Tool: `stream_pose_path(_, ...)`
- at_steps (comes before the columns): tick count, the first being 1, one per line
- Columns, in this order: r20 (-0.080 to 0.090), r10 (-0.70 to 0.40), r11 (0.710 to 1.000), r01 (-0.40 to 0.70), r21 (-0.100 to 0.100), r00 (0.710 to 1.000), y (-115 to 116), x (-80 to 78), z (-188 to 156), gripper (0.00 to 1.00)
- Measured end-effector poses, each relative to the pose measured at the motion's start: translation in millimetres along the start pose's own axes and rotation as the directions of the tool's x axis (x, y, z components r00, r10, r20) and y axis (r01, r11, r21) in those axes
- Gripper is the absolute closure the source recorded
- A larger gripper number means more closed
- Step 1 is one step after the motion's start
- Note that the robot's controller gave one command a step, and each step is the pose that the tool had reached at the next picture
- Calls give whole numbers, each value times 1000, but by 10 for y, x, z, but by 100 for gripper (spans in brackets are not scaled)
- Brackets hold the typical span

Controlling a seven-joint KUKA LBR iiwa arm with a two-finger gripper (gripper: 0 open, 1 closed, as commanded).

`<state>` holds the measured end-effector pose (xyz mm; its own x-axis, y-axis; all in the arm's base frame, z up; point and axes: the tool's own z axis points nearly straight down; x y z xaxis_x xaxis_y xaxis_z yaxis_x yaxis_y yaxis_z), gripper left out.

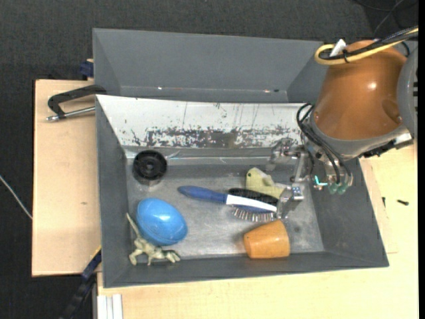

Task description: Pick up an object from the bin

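Observation:
My gripper (292, 193) hangs low over the right part of the bin floor, at the right end of a brush. The brush (229, 199) has a blue handle pointing left and a black and white bristle head that lies right beside the gripper. A pale yellow piece (259, 177) rests just behind the brush head, to the gripper's left. An orange cup (267, 240) lies on its side at the front, slightly left of and below the gripper. I see nothing lifted off the floor.
On the left side lie a blue egg-shaped thing (161, 221), a tan toy figure (151, 250) at the front wall and a black round cap (149, 165) near the back. The arm's orange cover and cables loom over the bin's right rim.

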<state>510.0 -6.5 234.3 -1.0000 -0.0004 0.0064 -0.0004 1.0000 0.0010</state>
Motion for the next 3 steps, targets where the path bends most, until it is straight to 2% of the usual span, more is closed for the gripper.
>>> stream_pose_path(1,8,-13,1000,13,-1,1000,139,-407,1634,0)
stream_pose_path(2,15,-58,998,58,1,998,90,-415,1314,0)
stream_pose_path(3,14,140,990,-140,-2,990,98,-335,1014,0)
